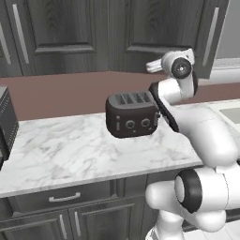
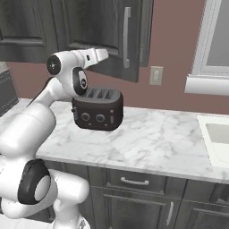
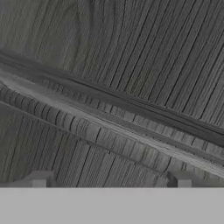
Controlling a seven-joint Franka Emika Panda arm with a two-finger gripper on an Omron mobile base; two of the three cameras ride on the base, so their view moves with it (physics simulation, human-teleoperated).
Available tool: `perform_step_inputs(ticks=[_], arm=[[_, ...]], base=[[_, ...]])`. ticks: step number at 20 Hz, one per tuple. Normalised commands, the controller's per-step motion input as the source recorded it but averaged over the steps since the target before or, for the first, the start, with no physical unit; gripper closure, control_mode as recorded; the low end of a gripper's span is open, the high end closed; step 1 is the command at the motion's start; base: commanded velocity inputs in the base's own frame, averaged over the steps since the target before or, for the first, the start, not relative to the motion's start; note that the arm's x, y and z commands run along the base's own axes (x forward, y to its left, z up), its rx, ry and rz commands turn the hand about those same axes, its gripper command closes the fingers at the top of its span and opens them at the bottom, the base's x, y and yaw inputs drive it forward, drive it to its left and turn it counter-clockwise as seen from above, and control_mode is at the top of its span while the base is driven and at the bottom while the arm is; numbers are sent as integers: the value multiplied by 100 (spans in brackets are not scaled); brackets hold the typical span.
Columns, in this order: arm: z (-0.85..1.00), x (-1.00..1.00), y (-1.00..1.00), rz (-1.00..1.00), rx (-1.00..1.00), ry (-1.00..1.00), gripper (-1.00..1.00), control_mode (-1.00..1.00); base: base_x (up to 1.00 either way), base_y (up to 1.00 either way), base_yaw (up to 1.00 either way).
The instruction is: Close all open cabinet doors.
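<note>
An upper cabinet door of dark wood grain, with a vertical silver handle, stands slightly ajar, its lower edge swung out from the wall. In the left base view the same door hangs a little lower than its neighbours. My gripper is raised against the lower part of this door's face, also seen from the left. Through the hand view, the door's recessed panel edge crosses very close in front. The gripper is open, fingertips wide apart, nothing between them. Another cabinet door to the left looks shut.
A dark toaster stands on the marble counter right under my arm. A black appliance sits at the counter's left end, a sink at the right. A wall outlet and a drawer front are also in view.
</note>
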Motion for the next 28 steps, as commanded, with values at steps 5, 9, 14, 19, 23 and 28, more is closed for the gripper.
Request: perform_step_inputs(ticks=[5, 9, 14, 19, 23, 28], arm=[[7, 68, -41, 0, 18, 8, -100, -100], [3, 60, -44, 0, 20, 7, -100, -100], [1, 56, -41, 0, 19, 6, -100, -100], [0, 53, -33, 0, 18, 3, -100, -100], [0, 31, -24, 0, 14, 2, -100, -100], [0, -11, -11, 0, 7, -2, -100, -100]], base=[[0, 0, 0], [0, 0, 0], [0, 0, 0], [0, 0, 0], [0, 0, 0], [0, 0, 0]])
